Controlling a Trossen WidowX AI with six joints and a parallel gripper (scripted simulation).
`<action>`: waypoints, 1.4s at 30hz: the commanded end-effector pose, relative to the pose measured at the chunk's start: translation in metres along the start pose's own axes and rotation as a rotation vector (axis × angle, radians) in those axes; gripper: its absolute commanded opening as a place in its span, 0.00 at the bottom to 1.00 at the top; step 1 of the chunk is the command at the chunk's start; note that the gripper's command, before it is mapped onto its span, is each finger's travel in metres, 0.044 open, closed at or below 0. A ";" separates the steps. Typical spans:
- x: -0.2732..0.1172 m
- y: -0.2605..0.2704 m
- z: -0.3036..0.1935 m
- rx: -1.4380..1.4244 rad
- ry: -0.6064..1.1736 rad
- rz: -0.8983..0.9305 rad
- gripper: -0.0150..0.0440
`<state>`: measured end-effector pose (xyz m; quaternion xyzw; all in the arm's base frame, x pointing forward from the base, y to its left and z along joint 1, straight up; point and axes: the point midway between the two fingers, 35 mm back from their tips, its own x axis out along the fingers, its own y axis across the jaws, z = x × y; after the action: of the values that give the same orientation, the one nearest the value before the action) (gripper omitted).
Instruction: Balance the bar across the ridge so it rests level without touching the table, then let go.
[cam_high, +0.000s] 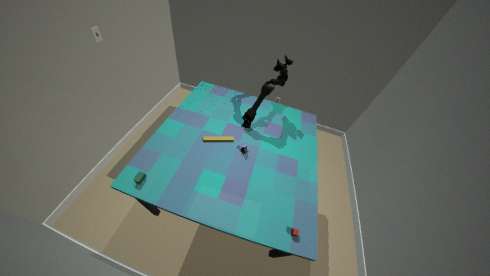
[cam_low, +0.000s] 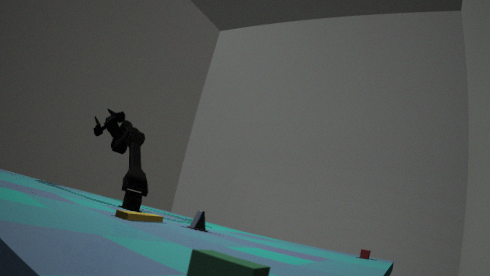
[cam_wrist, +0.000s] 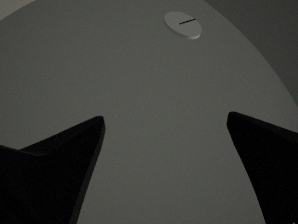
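A yellow bar (cam_high: 218, 139) (cam_low: 140, 217) lies flat on the table (cam_high: 190, 167) (cam_low: 85, 240), in front of the arm's base. A small grey wedge-shaped ridge (cam_high: 244, 149) (cam_low: 199, 221) stands on the table a short way off one end of the bar, and the two are apart. My gripper (cam_high: 282, 59) (cam_low: 102, 114) (cam_wrist: 167, 121) is open and empty, raised high above the table and well away from both bar and ridge. The wrist view shows only the two dark fingers against a wall; bar and ridge are out of that view.
A green block (cam_high: 140, 177) (cam_low: 227, 264) lies near one table corner. A small red cube (cam_high: 295, 232) (cam_low: 365, 254) lies near another corner. A round pale fixture (cam_wrist: 183, 24) shows on the wall in the wrist view. Walls stand around the table.
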<state>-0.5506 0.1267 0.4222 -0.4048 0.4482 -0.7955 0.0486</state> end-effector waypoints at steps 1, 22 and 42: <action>-0.001 -0.001 -0.001 0.000 0.003 -0.001 0.89; -0.120 -0.116 -0.082 0.057 0.395 -0.115 0.79; -0.265 -0.215 -0.105 0.086 0.764 -0.280 0.79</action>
<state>-0.3978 0.4269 0.4038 -0.1512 0.3570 -0.9006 -0.1967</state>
